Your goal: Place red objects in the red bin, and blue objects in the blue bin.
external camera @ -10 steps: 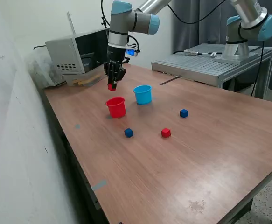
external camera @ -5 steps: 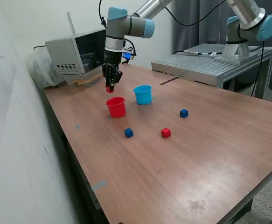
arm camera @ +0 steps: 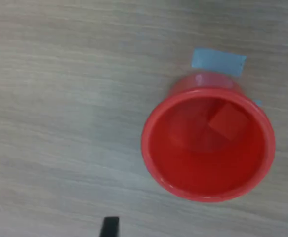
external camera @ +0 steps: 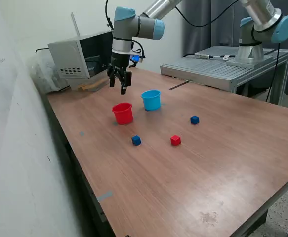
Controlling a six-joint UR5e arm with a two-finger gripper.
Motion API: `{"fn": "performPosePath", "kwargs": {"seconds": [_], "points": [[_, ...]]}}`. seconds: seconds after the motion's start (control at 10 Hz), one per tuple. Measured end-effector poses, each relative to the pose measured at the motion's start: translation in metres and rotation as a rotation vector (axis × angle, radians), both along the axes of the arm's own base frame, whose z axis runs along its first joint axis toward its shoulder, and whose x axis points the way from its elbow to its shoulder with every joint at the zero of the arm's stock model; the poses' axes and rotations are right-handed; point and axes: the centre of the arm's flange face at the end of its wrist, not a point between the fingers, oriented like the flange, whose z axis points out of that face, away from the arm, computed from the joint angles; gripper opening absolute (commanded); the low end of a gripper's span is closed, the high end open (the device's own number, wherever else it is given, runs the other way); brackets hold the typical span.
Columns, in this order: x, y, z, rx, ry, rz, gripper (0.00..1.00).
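- 1 red cube (arm camera: pixel 226 123) sits inside the red cup (external camera: pixel 123 113).
- The gripper (external camera: pixel 119 85) hangs above the cup, jaws wide and empty.
- 1 red cube (external camera: pixel 175 140) and 2 blue cubes (external camera: pixel 136 140) (dark ones) lie on the table (external camera: pixel 193 177).
- The light-blue cup (external camera: pixel 151 99) stands beside the red cup.

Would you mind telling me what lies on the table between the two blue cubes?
In the exterior view, a red cube sits roughly between the blue cubes, nearer the camera than the line joining them.

Silver-grey arm (external camera: pixel 156 8) with light-blue joint caps, black cables, and dark, seemingly black fingers (external camera: pixel 123 89).
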Motion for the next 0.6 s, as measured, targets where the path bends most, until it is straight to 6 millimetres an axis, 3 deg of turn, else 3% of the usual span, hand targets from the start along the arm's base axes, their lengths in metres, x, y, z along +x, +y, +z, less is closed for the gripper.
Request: {"fn": "performPosePath", "kwargs": {"seconds": [0.2,0.6], "points": [[0.025,-0.024,0.024,-0.004,-0.004,0.024,1.0],[0.106,-0.119,0.086,-0.034,-0.043,0.072,1.0]]}}
